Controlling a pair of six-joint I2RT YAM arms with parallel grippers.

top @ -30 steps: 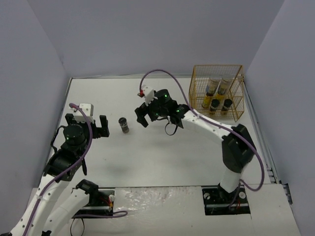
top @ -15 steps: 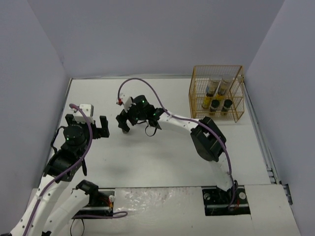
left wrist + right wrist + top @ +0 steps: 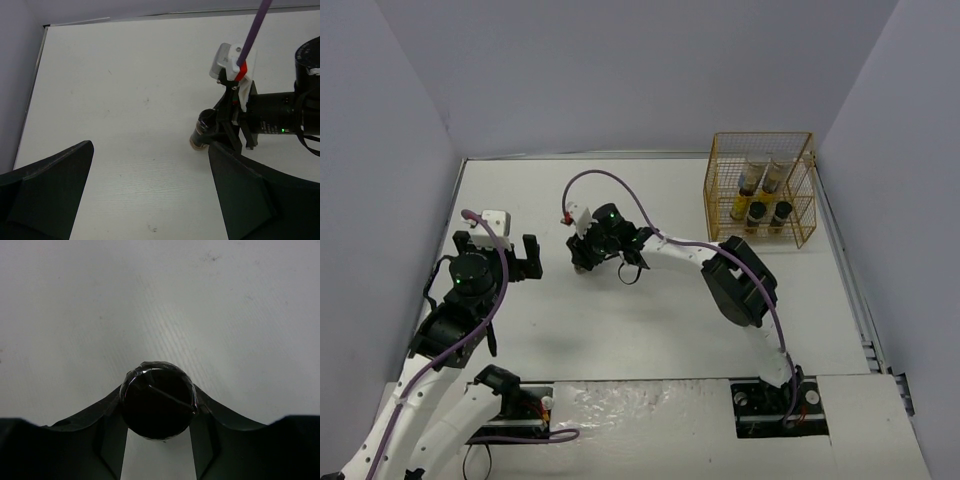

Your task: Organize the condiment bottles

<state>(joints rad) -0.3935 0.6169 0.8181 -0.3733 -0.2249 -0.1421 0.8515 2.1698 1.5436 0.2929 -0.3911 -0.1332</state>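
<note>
Black-lidded jar point(image 3: 157, 410) clamped in right gripper point(image 3: 160, 395) out on the table point(image 3: 650, 320); four others sit in the rack point(image 3: 760, 137).
Both fingers point(image 3: 110, 430) of the right gripper press on opposite sides of the lid, and the jar stands on the table left of centre, well apart from the rack at the far right. Nearby, the left gripper point(image 3: 496, 250) hangs with its fingers spread, holding nothing. The rack holds two yellow-labelled bottles point(image 3: 750, 180) at the back and two dark jars point(image 3: 757, 212) in front. My read: mostly done, since this jar looks like the only loose one left to lift and carry over. No white jars show anywhere.
</note>
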